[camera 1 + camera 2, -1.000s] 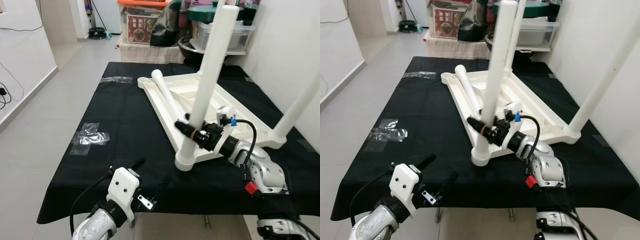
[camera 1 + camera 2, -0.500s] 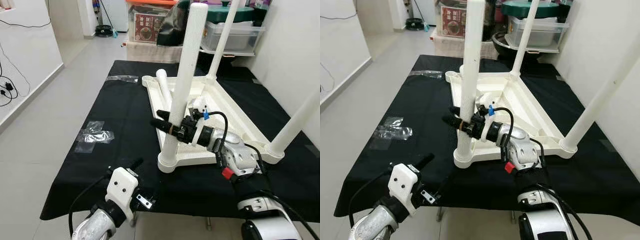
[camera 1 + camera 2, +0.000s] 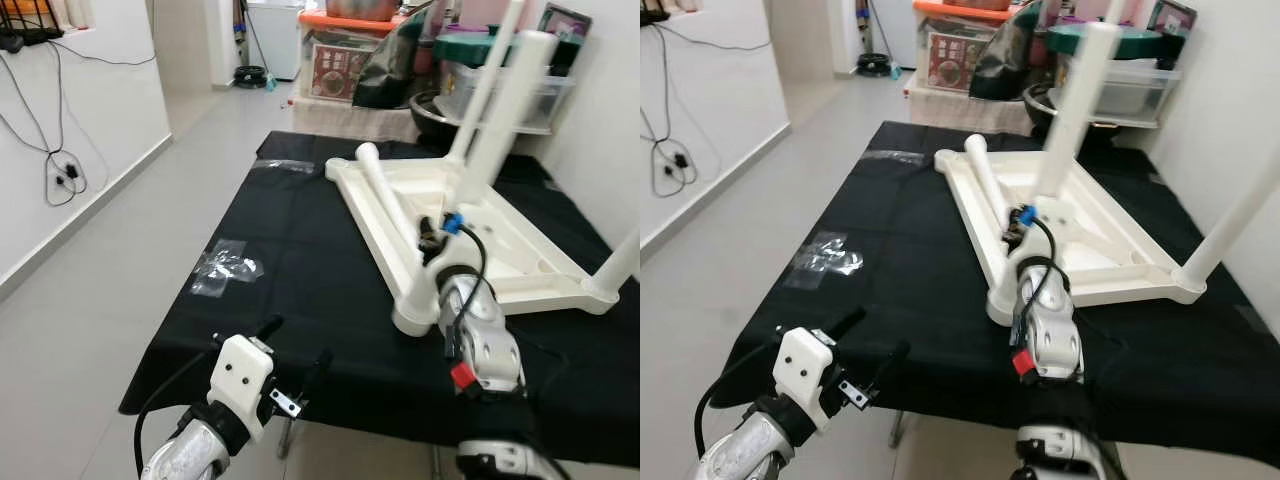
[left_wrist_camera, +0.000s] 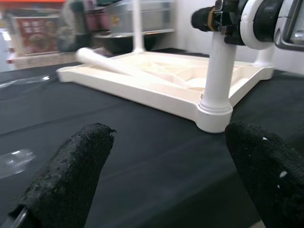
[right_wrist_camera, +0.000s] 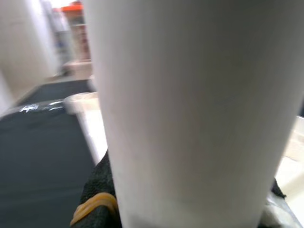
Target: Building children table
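A white children's table (image 3: 520, 262) lies upside down on a black cloth (image 3: 300, 270). Its near corner leg (image 3: 478, 172) stands up, blurred, and my right gripper (image 3: 432, 235) is shut on it low down. In the right wrist view the leg (image 5: 190, 104) is very close, with a black finger (image 5: 97, 185) against it. A loose white leg (image 3: 385, 195) lies along the tabletop's left rim. Two more legs (image 3: 490, 90) (image 3: 625, 260) stand at other corners. My left gripper (image 3: 298, 343) hangs open by the cloth's front edge, its fingers (image 4: 61, 175) facing the near leg (image 4: 216, 71).
Clear tape patches (image 3: 228, 268) (image 3: 285, 165) stick to the cloth. Storage boxes and bins (image 3: 345, 60) stand behind the table. A white wall runs close on the right. Cables (image 3: 60, 170) hang on the left wall, with open floor (image 3: 120, 260) beside the table.
The head view has swung, shifting the whole scene rightwards. My right gripper stays shut on the near leg, and its arm now reaches straight ahead. The left gripper keeps its place.
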`<state>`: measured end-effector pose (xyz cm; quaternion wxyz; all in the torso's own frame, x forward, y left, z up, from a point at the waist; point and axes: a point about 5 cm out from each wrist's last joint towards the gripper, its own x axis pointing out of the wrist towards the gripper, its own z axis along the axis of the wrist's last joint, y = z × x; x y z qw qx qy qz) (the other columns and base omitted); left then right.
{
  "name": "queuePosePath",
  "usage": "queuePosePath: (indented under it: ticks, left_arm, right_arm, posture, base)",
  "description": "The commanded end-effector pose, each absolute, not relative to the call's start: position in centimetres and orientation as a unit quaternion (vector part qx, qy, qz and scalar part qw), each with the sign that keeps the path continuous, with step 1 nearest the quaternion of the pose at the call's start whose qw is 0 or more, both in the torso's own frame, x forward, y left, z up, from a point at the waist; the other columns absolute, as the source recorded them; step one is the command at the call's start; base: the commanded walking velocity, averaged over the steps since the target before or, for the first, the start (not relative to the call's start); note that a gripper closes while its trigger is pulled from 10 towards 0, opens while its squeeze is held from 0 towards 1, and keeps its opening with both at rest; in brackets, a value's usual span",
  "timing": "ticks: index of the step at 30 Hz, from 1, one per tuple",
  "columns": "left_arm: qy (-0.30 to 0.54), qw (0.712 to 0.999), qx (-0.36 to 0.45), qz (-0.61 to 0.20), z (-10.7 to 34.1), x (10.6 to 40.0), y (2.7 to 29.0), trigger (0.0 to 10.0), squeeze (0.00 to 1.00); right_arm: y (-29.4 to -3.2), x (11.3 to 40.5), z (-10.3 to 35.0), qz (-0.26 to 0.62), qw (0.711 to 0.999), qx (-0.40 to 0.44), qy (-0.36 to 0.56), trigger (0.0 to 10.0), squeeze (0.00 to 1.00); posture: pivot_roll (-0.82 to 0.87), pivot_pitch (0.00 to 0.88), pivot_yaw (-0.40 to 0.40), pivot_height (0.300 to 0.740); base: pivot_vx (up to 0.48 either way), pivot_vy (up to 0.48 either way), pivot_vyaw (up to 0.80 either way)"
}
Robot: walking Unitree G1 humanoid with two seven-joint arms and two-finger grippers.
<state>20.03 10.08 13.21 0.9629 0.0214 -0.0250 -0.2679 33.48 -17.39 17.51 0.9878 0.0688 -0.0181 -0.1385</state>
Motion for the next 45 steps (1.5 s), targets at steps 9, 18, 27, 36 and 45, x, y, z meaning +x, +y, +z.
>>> queuePosePath:
  ticks: [9,18,27,36,45]
  left_arm:
    - [-0.019,0.962,0.023,-0.270,12.8,20.1,9.9,10.0,0.00]
    - [-0.016,0.962,0.021,-0.271,12.5,19.9,9.8,10.0,0.00]
    - [-0.015,0.962,0.020,-0.272,12.5,20.0,9.7,10.0,0.00]
    - [-0.016,0.962,0.021,-0.273,12.4,20.0,9.7,10.0,0.00]
    - [-0.019,0.962,0.023,-0.270,12.6,20.1,9.7,10.0,0.00]
  right_arm:
    - [-14.2,32.8,17.1,-0.136,0.984,0.116,-0.015,10.0,1.00]
    - [-15.4,33.9,18.3,-0.024,0.991,0.103,-0.081,10.0,0.00]
    - [-16.1,33.5,17.4,0.309,0.944,0.116,-0.015,10.0,0.00]
    - [-14.6,33.3,18.1,0.500,0.861,0.096,0.010,10.0,0.00]
    - [-12.4,35.1,17.9,0.481,0.873,0.081,-0.004,0.0,0.00]
  posture:
    - [0.12,0.000,-0.091,0.740]
    - [0.12,0.000,-0.089,0.740]
    - [0.12,0.000,-0.093,0.740]
    - [0.14,0.000,-0.107,0.740]
    - [0.15,0.000,-0.116,0.740]
  base:
    - [0.000,0.000,0.00]
    - [0.000,0.000,0.00]
    - [0.000,0.000,0.00]
    - [0.000,0.000,0.00]
    - [0.000,0.000,0.00]
